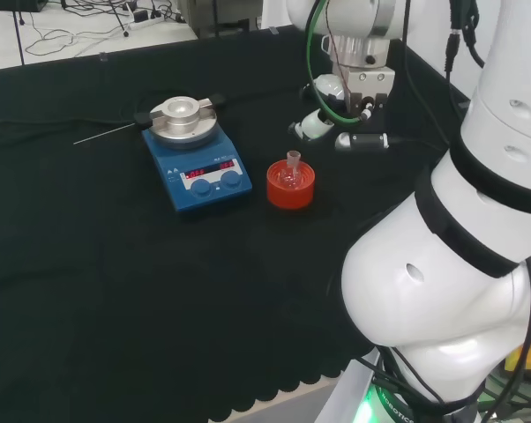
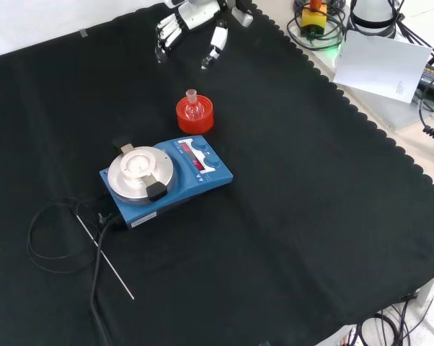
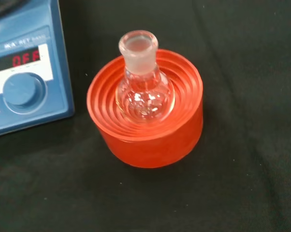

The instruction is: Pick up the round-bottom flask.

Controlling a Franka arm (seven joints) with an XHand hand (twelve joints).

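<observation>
Evidently the hand (image 2: 195, 21) hangs with fingers relaxed and empty, apart from the round-bottom flask (image 3: 144, 87), which sits upright in its red ribbed stand (image 3: 150, 135) below and ahead of the palm; small, light, slick, breakable glass, probably best pinched at the neck.

Clear flask (image 3: 144, 94), red ribbed stand (image 3: 150, 137), blue hotplate (image 3: 24, 92), black cloth (image 3: 242, 183)

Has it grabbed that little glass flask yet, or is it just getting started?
Just getting started. The round-bottom flask sits upright in its red ribbed stand, untouched. The hand hovers apart from it, fingers relaxed and holding nothing. Reaching in, grasping the flask and lifting it all remain.
</observation>
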